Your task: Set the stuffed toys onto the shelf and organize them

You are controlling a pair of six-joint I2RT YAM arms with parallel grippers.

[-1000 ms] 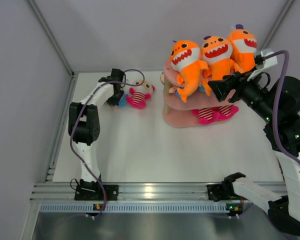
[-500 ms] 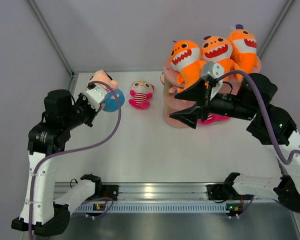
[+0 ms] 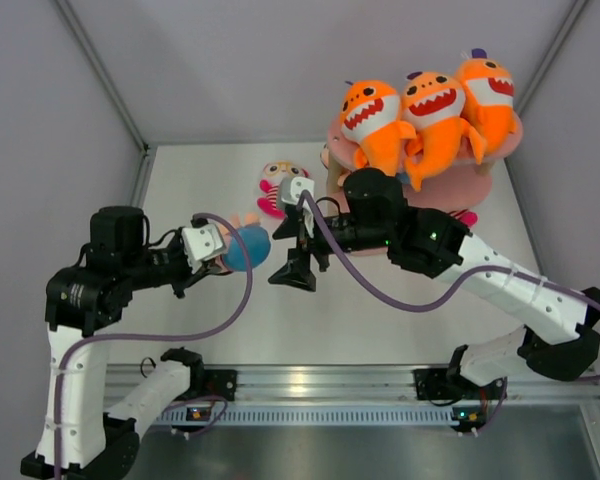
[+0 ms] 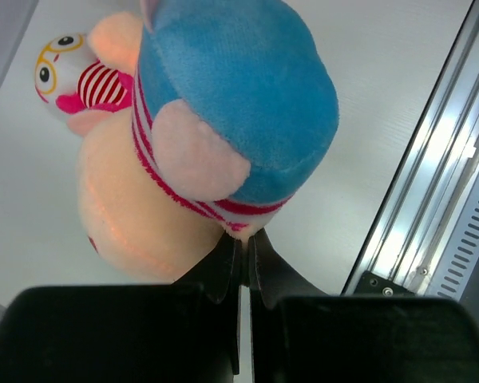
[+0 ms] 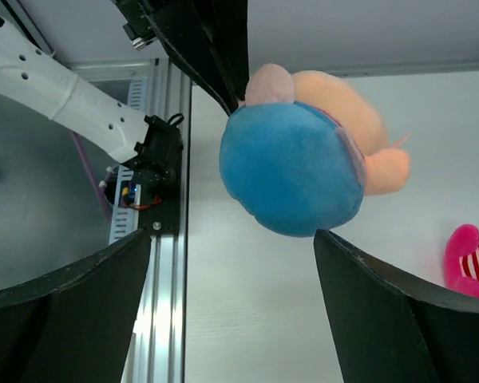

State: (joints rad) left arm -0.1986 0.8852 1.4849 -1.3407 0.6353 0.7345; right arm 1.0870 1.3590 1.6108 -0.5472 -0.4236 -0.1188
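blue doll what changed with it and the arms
The left fingers lifted the blue doll from the far left and carried it toward the middle. The right fingers swung left from the shelf, open, facing it. The three sharks and the loose striped doll stayed put.

The white table (image 3: pixel 315 330) carries the pink shelf (image 3: pixel 468 182) and a striped doll (image 3: pixel 276 179) lying beside it.

No text, label, brand or number can be read in any view.
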